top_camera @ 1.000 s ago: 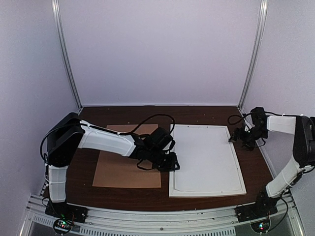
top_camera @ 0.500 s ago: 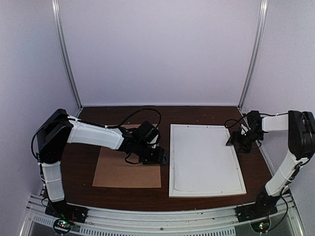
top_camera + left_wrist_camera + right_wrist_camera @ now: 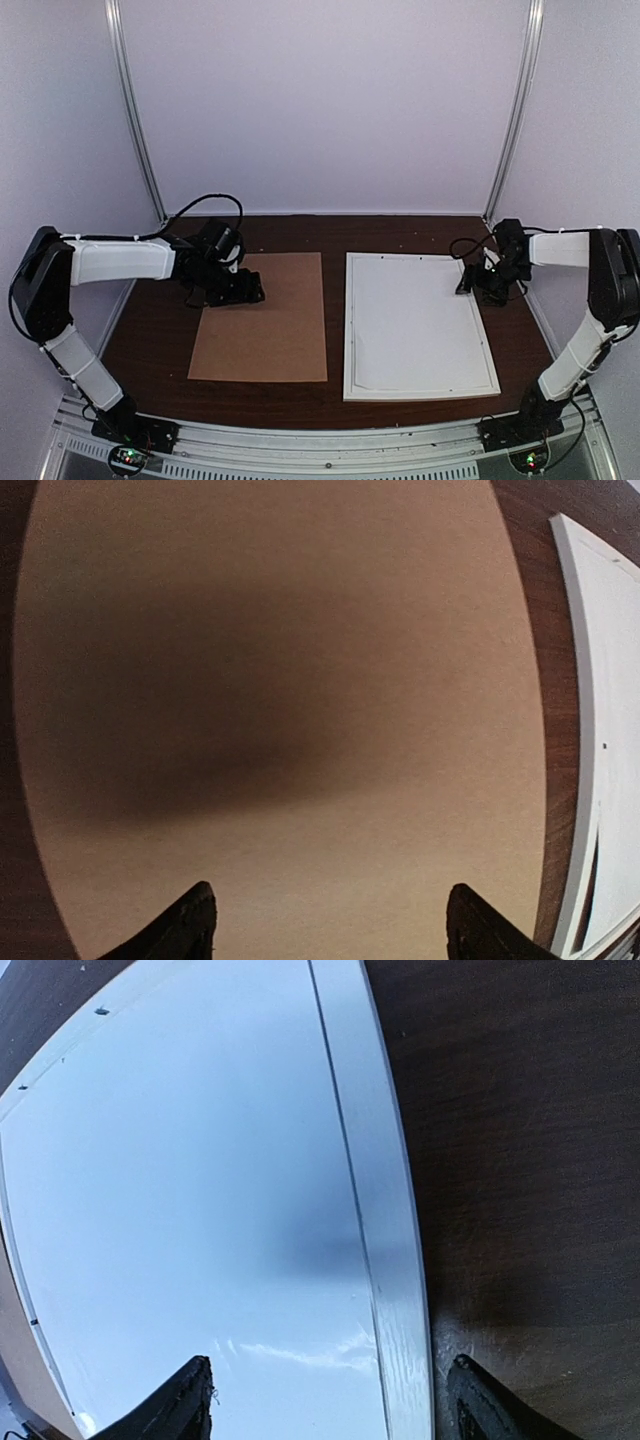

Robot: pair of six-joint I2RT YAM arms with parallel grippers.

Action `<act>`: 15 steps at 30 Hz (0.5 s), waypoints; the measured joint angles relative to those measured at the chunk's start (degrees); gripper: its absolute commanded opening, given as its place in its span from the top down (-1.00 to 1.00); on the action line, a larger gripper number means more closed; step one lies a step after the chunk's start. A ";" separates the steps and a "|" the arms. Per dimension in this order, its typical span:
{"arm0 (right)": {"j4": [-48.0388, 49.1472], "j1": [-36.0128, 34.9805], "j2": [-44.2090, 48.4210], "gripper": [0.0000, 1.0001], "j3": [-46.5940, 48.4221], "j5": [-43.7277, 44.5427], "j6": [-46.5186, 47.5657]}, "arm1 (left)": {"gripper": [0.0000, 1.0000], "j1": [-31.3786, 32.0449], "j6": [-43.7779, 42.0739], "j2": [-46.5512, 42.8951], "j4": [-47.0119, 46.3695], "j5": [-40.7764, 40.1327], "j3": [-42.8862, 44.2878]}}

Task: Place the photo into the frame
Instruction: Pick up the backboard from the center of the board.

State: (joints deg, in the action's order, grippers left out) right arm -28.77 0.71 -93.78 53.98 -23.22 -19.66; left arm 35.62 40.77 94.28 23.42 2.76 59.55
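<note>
The white frame [image 3: 420, 395] lies flat on the table's right half, and a plain white sheet [image 3: 415, 320] fills its inside. The photo's printed side shows in no view. My right gripper [image 3: 468, 285] stands open and low over the frame's right rim [image 3: 385, 1260], near the far corner. One fingertip is over the white sheet and the other over the dark wood; in the right wrist view the gripper [image 3: 332, 1400] holds nothing. My left gripper [image 3: 250, 292] is open over the far left corner of the brown board [image 3: 265, 320], and in the left wrist view the gripper [image 3: 330, 925] is empty.
The brown board [image 3: 300, 680] lies flat just left of the frame [image 3: 575, 680], with a narrow strip of dark table [image 3: 336, 320] between them. White walls and two metal posts [image 3: 135, 120] close in the back and sides.
My left arm has pulled back leftward from the frame's left edge, across the board to its far left corner, opening its jaws. My right gripper has barely moved, staying over the frame's rim.
</note>
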 measured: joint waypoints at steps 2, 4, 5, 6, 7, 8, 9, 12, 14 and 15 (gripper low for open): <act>-1.55 -2.14 1.95 -0.60 1.25 3.10 0.28 | -0.62 -3.54 -1.70 -1.92 1.55 -0.46 -1.44; -2.64 -5.44 3.67 -0.61 2.95 5.16 0.42 | -0.63 -6.69 -3.30 -3.08 2.62 -0.48 -2.56; -3.21 -7.80 4.42 -0.61 4.24 6.19 0.39 | -0.63 -8.28 -4.07 -3.48 3.08 -0.35 -3.04; -3.39 -9.77 4.72 -0.61 5.29 6.69 0.31 | -0.63 -9.66 -4.72 -3.74 3.56 -0.13 -3.50; -3.72 -12.13 4.79 -0.61 6.75 7.39 0.13 | -0.64 -11.06 -5.42 -3.98 3.87 0.15 -4.00; -3.78 -14.67 4.68 -0.62 8.11 7.76 -0.13 | -0.64 -12.33 -6.03 -4.09 4.24 0.55 -4.35; -3.93 -17.35 4.35 -0.62 9.62 8.24 -0.44 | -0.65 -13.64 -6.69 -4.09 4.57 0.98 -4.66; -4.28 -26.10 1.66 -0.62 15.37 8.79 -1.84 | -0.67 -16.79 -8.26 -4.09 5.22 2.01 -5.20; -4.22 -31.56 -1.73 -0.62 19.93 8.92 -2.89 | -0.69 -18.51 -9.16 -4.09 5.20 2.75 -5.35; -4.07 -34.14 -3.96 -0.62 22.38 8.92 -3.34 | -0.71 -19.34 -9.55 -4.09 5.18 3.17 -5.49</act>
State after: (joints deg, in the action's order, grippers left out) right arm -32.84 -33.43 -97.73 76.36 -14.31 -23.00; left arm 16.27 31.22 90.19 28.60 5.93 54.06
